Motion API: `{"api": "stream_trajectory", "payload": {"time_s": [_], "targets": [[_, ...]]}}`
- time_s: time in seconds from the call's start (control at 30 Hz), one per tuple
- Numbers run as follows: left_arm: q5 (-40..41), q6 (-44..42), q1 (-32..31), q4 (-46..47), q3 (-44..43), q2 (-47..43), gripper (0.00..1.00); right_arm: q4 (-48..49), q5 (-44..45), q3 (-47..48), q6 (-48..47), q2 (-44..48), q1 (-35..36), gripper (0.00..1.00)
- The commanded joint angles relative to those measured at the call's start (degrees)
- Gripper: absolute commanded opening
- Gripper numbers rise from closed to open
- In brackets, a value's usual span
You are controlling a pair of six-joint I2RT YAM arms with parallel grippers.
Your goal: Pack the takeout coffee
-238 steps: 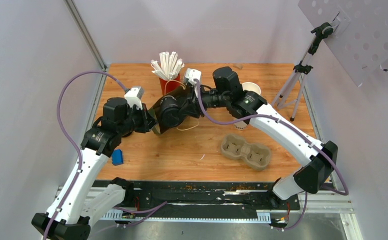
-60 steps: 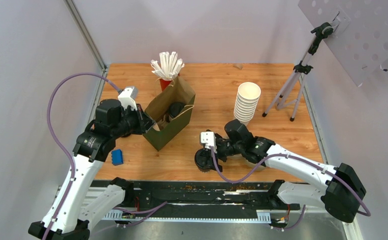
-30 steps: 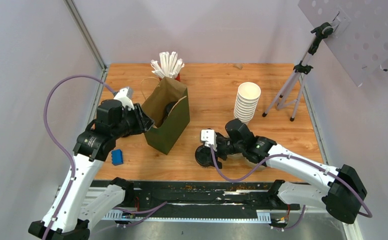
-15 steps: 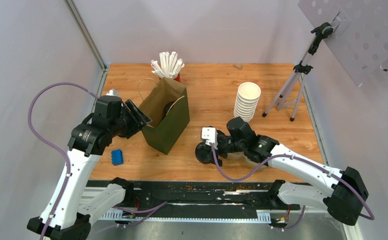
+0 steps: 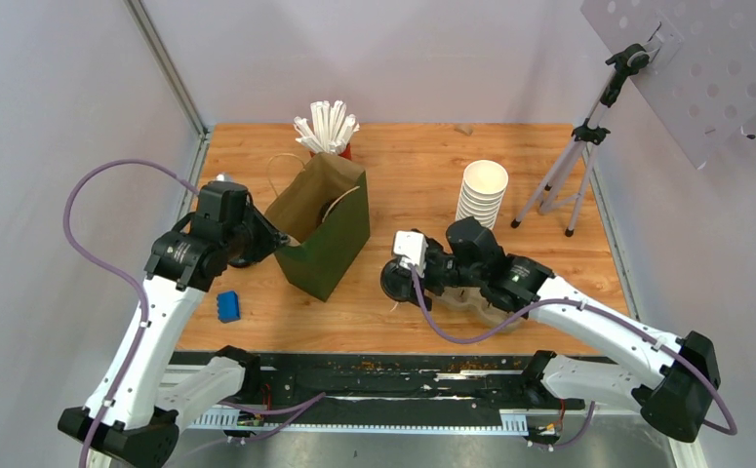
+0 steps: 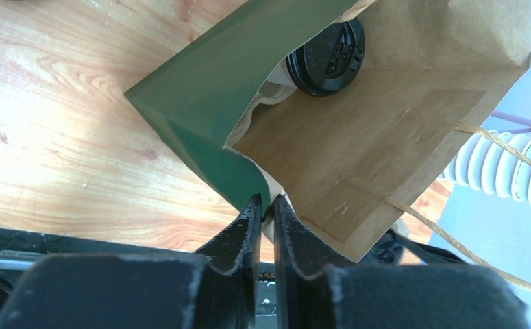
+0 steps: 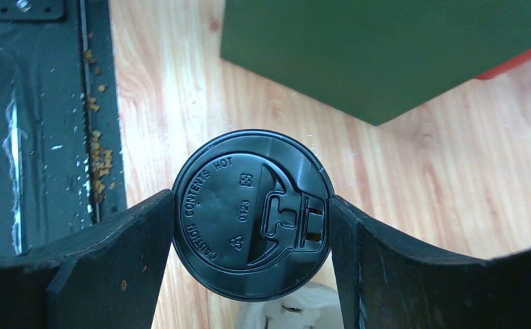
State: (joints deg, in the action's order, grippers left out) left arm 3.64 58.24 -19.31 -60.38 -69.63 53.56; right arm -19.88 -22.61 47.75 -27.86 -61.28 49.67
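top view: left gripper (image 5: 274,241) sits at the left rim of the upright green paper bag (image 5: 330,249). right gripper (image 5: 396,281) carries the takeout coffee (image 5: 393,284) just right of the bag.
left wrist: jaws pinch the bag's edge, and a second lidded cup (image 6: 325,48) is inside.
right wrist: both fingers (image 7: 112,253) are clamped against the coffee's black lid.

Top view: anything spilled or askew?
Orange crumbs are scattered along the black rail at the table's near edge. The packed coffee in the bag seems to lean rather than stand straight, but little more than its lid shows, so that is unsure. No liquid spill is visible.
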Motion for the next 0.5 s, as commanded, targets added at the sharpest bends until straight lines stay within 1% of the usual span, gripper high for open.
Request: {"api": "stream_trajectory", "payload": {"time_s": [0.0,0.1,0.2,0.4,0.47], "targets": [[-1.66,-6.7,-0.11,3.63,-2.36,1.92,0.12,-2.95,8.38,8.28,3.44,1.6,-0.2,0.72],[-4.52,-12.48,-0.11,3.73,-4.86,4.44,0.04,-5.04,16.14,12.55,5.3,1.38,-0.19,0.73],[-7.27,-18.13,-0.11,4.31,-6.68,5.6,0.0,-6.86,24.63,16.67,6.36,1.29,-0.29,0.74],[-13.51,-23.86,-0.11,8.98,-6.21,4.08,0.0,-9.83,36.11,24.48,8.3,0.12,-0.83,0.74],[-17.35,-25.09,-0.11,10.99,-4.92,3.66,0.0,-10.34,38.47,26.82,8.39,-0.67,-1.05,0.74]]}}
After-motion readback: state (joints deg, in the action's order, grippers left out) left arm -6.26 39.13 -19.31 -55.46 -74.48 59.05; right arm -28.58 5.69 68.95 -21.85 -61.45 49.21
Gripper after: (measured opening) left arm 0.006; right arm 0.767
